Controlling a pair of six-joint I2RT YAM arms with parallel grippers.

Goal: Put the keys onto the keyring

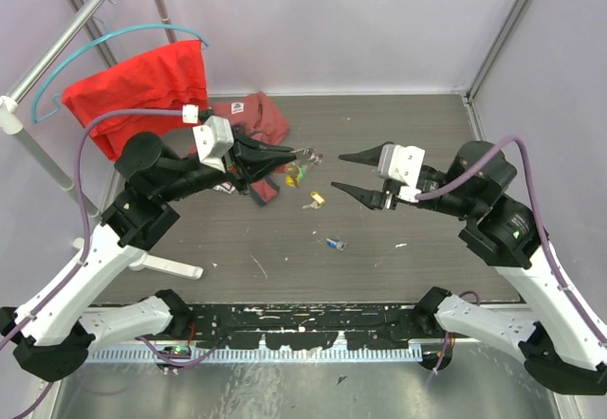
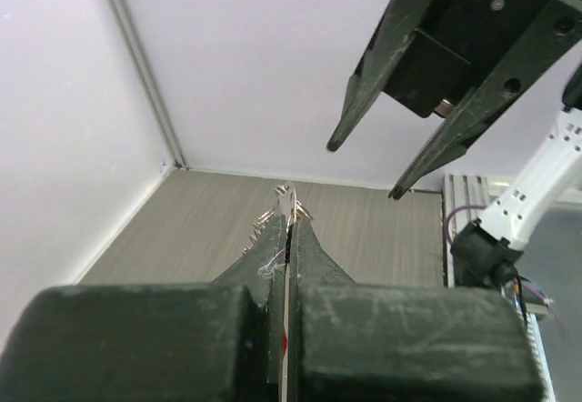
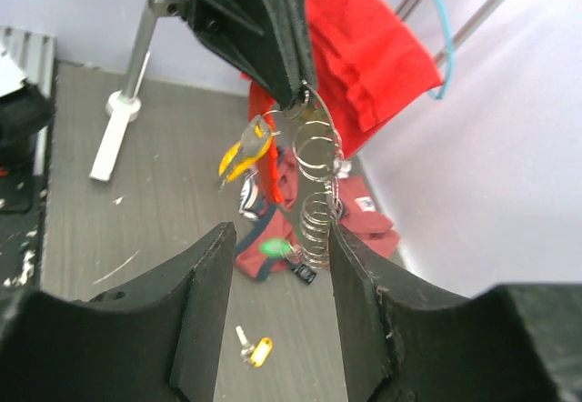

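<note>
Grey wood-grain tabletop [image 1: 408, 135] boxed in by pale walls. Above its middle, left end effector [image 1: 302, 161] pinched shut on the keyring [image 1: 308, 158], lifted clear of the surface. Seen from the right wrist: wire coils dangling under the closed tips, a yellow-headed key [image 3: 241, 154] hanging just beside them, a green blur lower down too soft to name. Facing it, right end effector [image 1: 339, 173] with fingers spread and gripping nothing, tips near the keyring yet apart from it, open air between.

Down on the tabletop, under that gap, a loose yellow key [image 1: 315, 198]; nearer the arm bases, a blue key [image 1: 334, 244], well apart from the first. Just beside the left end effector, the dark-trimmed end of the crumpled red garment.

Further out on the left: crumpled red garment [image 1: 251, 116] at the far edge behind the left arm, red cloth [image 1: 142, 92] draped on a blue hanger [image 1: 133, 30] from a metal rail [image 1: 59, 45], white stand foot [image 1: 166, 265] along the left side. Crowded there; roomier to the right, with bare tabletop running to the far wall and the right corner post [image 1: 509, 30]. Along the near edge, black base plate [image 1: 303, 322] between the arm mounts.
</note>
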